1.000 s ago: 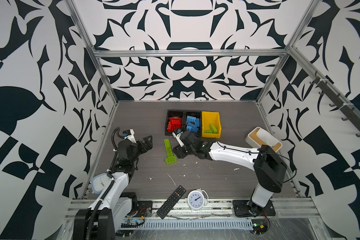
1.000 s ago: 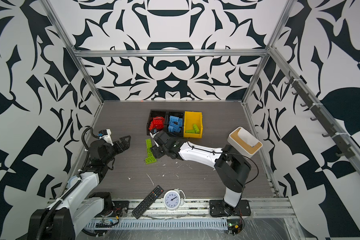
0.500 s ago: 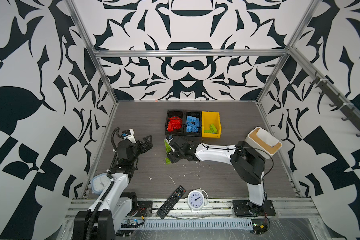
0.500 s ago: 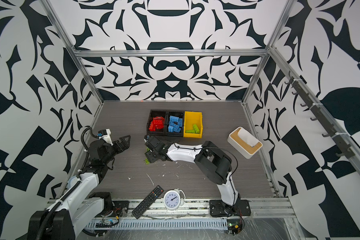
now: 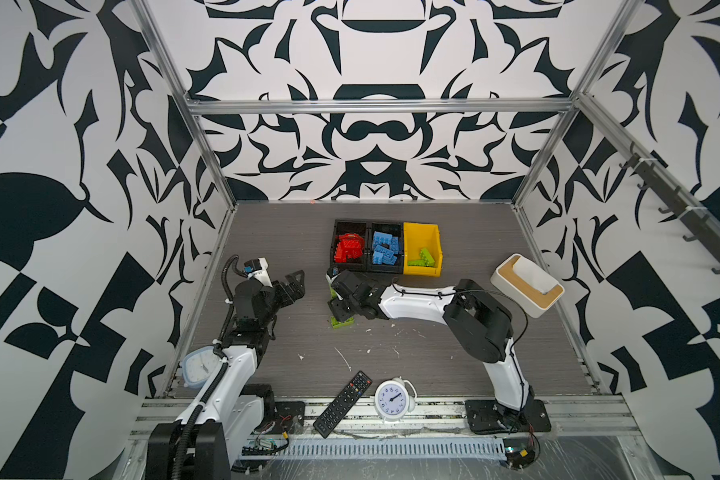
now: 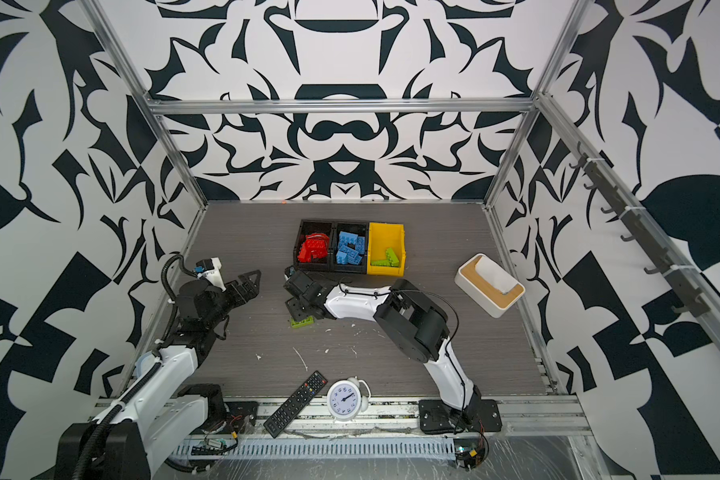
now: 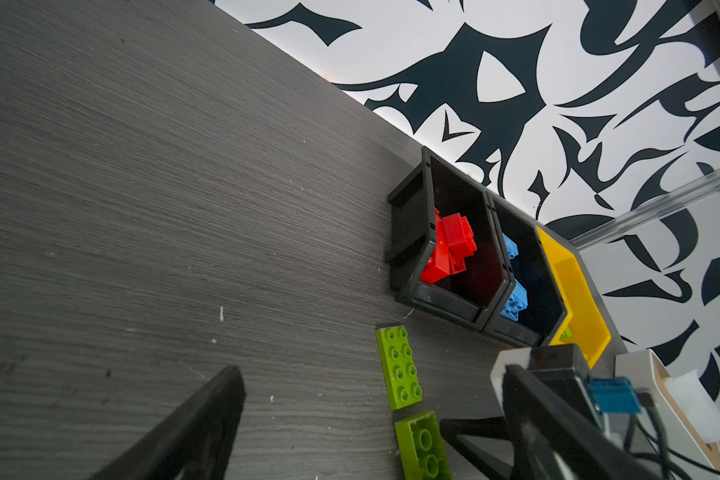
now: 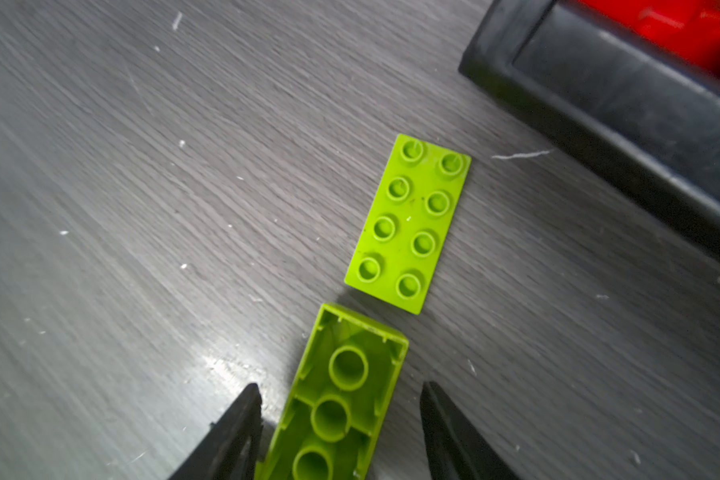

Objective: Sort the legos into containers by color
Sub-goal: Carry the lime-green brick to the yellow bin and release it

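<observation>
Both top views give me a steep look down from high up front over the whole table (image 5: 267, 232). The right wrist cam sits low and close, the left one higher and farther off, sharing the green legos (image 8: 408, 224).

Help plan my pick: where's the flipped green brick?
Left of centre in a top view, the flipped green brick lies between the right end effector's open jaws, by the studded brick.
</observation>
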### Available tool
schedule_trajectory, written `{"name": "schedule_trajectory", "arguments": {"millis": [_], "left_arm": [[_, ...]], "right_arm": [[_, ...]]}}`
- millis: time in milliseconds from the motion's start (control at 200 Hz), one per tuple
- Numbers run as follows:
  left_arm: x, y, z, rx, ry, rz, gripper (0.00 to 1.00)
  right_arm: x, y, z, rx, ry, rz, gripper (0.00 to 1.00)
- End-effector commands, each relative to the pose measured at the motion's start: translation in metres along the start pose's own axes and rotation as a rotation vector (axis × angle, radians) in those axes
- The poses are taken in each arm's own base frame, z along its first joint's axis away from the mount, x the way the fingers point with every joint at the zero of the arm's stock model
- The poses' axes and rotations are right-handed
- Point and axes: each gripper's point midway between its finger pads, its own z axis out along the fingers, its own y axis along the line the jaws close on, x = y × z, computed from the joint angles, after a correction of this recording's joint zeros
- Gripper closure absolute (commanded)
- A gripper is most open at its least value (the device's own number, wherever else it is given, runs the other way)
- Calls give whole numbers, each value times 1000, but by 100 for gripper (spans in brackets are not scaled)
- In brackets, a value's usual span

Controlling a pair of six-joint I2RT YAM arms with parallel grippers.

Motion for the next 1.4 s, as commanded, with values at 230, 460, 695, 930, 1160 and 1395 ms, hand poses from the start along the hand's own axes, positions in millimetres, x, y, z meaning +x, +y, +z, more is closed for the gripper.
{"name": "schedule_trajectory", "arguments": {"millis": [230, 460, 695, 930, 1160, 1395], "left_arm": [[-6, -6, -1, 15, -14, 0, 1], [-5, -4, 0, 11, -11, 0, 1], [-6, -6, -1, 16, -13, 1, 0], [-5, -5, -1, 15, -9, 0, 1], [-4, -5, 3, 14, 4, -6, 1], [3, -7, 12, 27, 58, -16, 0]], "right_arm": [[-22, 0, -7, 28, -48, 7, 53], [-20, 1, -9, 20, -37, 7, 59], [-21, 4, -29, -17, -63, 8, 67], [-32, 1, -66, -29, -135, 9, 70], [-41, -29, -112, 15, -232, 17, 70], [-41, -113, -144, 119, -296, 130, 71]]}}
